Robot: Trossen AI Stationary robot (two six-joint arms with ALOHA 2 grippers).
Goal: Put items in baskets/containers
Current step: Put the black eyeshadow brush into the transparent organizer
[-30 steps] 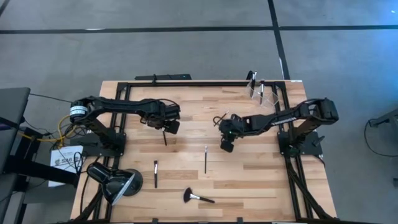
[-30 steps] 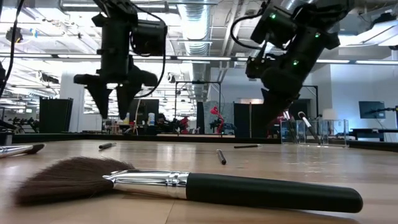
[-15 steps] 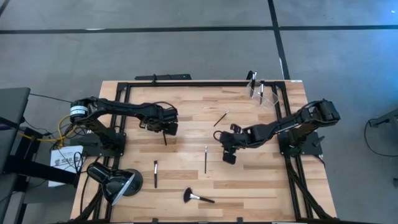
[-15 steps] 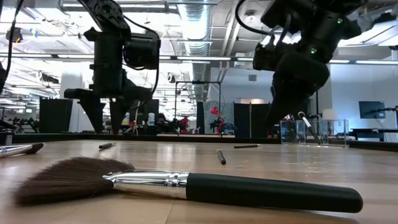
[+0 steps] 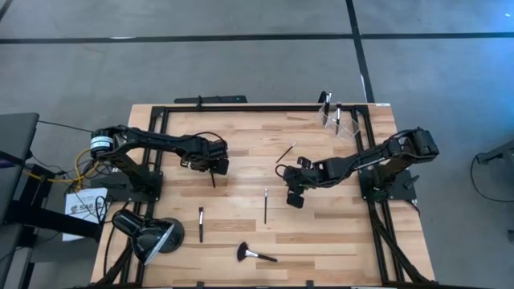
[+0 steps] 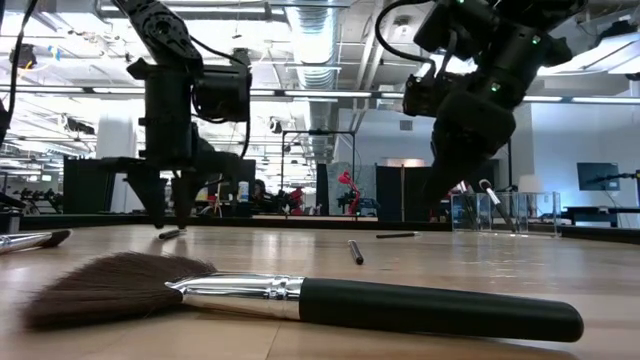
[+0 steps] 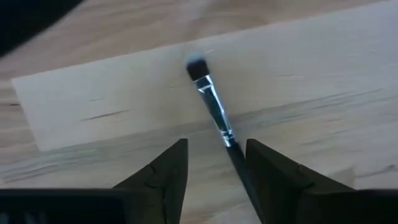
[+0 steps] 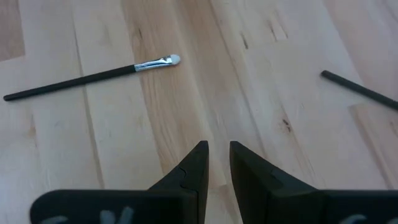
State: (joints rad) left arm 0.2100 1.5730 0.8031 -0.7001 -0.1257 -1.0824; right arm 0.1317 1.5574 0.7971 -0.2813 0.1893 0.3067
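My left gripper [image 5: 213, 166] points down over a thin dark brush [image 7: 214, 109] lying flat on the table's left half. It is open, and its fingertips stand low on either side of the brush's handle [image 7: 239, 165]. The bristle tip [image 7: 197, 67] lies beyond the fingers. My right gripper [image 5: 295, 197] hangs tilted above the middle of the table, open only narrowly, with nothing between its fingers [image 8: 214, 163]. A white-tipped brush [image 8: 93, 76] lies ahead of it. The clear holder [image 5: 333, 117] stands at the far right corner with brushes in it. My left gripper comes from above with its fingers across the brush. The handle [image 7: 244, 177] runs close along the inner side of one finger [image 7: 273, 177]. I cannot tell whether it touches. The brush lies flat on the wood.
More brushes lie loose: one near the centre [image 5: 287, 152], one upright in the picture [image 5: 266, 205], one nearer the left [image 5: 201, 224], and a fluffy-headed one [image 5: 255, 254] by the near edge. A black dome-shaped lamp [image 5: 149, 234] sits at the near left corner. Black rails frame the table.
My left gripper has sunk toward the table over the thin brush, and the gap between its fingers has narrowed. My right gripper has swung toward the near edge, baring the brush near the centre that it covered before.
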